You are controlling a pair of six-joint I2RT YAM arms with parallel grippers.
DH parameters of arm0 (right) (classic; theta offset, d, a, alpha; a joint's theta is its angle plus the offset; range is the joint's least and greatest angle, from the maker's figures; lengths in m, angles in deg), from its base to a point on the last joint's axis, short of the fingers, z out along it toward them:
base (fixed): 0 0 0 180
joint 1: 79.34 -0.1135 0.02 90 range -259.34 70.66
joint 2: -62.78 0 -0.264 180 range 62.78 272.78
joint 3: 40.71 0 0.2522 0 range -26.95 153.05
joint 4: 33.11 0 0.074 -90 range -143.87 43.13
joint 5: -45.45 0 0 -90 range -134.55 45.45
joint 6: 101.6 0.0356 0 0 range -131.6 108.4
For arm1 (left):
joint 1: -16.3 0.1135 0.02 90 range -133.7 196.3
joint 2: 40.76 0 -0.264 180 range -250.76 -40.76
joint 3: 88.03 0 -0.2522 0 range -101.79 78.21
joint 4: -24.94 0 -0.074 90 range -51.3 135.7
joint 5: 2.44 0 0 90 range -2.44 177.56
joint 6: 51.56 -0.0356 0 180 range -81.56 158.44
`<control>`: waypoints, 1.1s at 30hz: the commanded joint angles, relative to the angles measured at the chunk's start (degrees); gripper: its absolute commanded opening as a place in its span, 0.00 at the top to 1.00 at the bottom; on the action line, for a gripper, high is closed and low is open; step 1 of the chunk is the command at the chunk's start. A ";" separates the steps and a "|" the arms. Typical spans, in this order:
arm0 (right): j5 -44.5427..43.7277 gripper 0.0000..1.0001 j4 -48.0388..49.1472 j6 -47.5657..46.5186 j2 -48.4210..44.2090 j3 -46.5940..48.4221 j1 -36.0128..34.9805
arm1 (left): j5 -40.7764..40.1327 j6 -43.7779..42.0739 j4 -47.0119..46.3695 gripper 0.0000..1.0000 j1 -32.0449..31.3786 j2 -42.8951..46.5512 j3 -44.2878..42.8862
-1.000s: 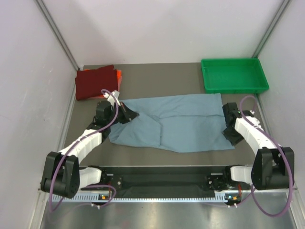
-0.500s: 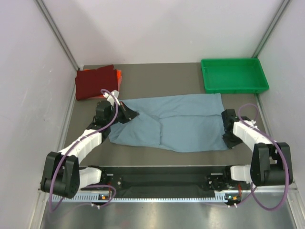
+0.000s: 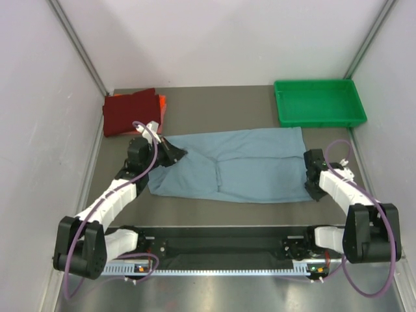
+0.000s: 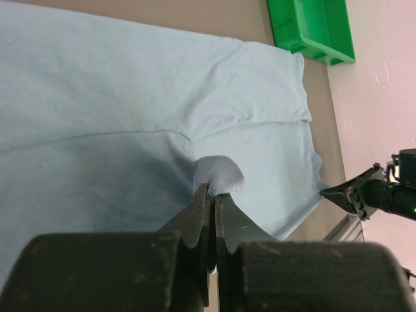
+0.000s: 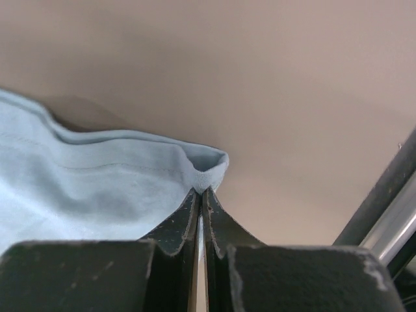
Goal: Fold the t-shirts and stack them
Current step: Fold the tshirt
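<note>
One grey-brown table (image 3: 214,107) carried everything, and most of its middle was taken by the dusty blue shirt (image 3: 240,166), spread flat and wide between the two arms, already folded in lengthwise. At the far right corner sat the green tray (image 3: 318,120), right next to the cloth. At the far left lay the dark red shirt (image 3: 129,112), folded into a rectangle, with the orange shirt (image 3: 162,103) showing only as a strip past its right edge; I could not tell which lay on top. The left gripper (image 4: 211,194) was clamped on a small pucker of blue cloth near the shirt's far left end, as it had been a second before. The change was on the other side: the right gripper (image 5: 200,190), whose jaws had stood apart over the near right corner a second earlier, was now pinched tight on the hem there — and the shirt's near edge lay straighter than before. With both ends held, the shirt looked ready to be lifted or drawn over for its next fold; stacking it with the other two remained to be done.
</note>
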State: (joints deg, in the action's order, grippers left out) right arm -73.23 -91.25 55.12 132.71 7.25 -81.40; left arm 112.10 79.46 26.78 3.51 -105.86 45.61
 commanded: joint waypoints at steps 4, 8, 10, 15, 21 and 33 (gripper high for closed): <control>0.30 1.00 5.26 -10.72 0.47 5.27 0.40 | -5.02 -1.81 2.42 1.00 -0.12 1.03 -4.40; -0.14 1.00 5.80 -14.41 1.17 8.07 0.40 | -8.01 -3.22 3.66 1.00 -0.12 1.91 -6.68; -0.32 1.00 6.15 -15.91 2.13 9.22 0.48 | -9.41 -3.48 3.49 1.00 -0.21 2.17 -7.56; -0.49 1.00 7.55 -21.18 6.61 14.22 0.40 | -11.61 -4.71 0.15 1.00 -0.04 1.56 -7.92; 3.01 1.00 12.90 -28.39 11.89 19.24 0.48 | -10.21 -5.24 -4.33 1.00 0.14 -0.29 -8.80; 5.30 1.00 16.17 -31.30 21.47 24.78 0.40 | -13.37 -6.47 -5.39 1.00 1.02 -5.30 -12.75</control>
State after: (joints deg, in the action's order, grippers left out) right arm -68.19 -77.50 25.42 153.02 29.30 -81.40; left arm 100.25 74.24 25.75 4.05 -110.56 35.18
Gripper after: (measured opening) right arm 0.008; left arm 0.034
